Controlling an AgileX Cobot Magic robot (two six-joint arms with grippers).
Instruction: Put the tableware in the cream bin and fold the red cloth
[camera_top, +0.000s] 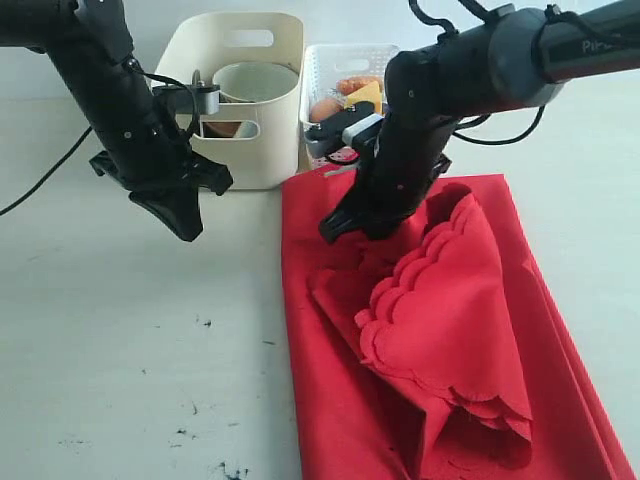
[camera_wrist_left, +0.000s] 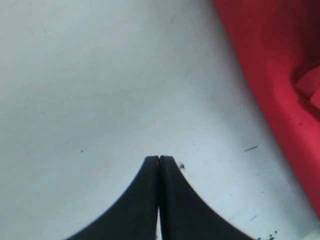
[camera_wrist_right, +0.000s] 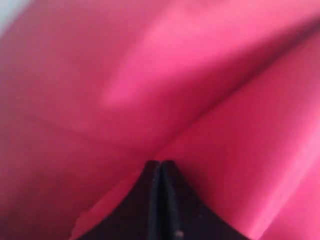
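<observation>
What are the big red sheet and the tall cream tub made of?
The large red scalloped-edge cloth looks like soft fabric with a matte finish: it creases, bunches and drapes in folds. The tall cream smooth-walled bin looks like moulded plastic with a slight sheen: stiff even walls, rounded corners and an oval handle cut-out. Both are judged by look alone.

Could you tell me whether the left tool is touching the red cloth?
Apart: the left wrist view shows bare table between the left tool and the red cloth.
</observation>
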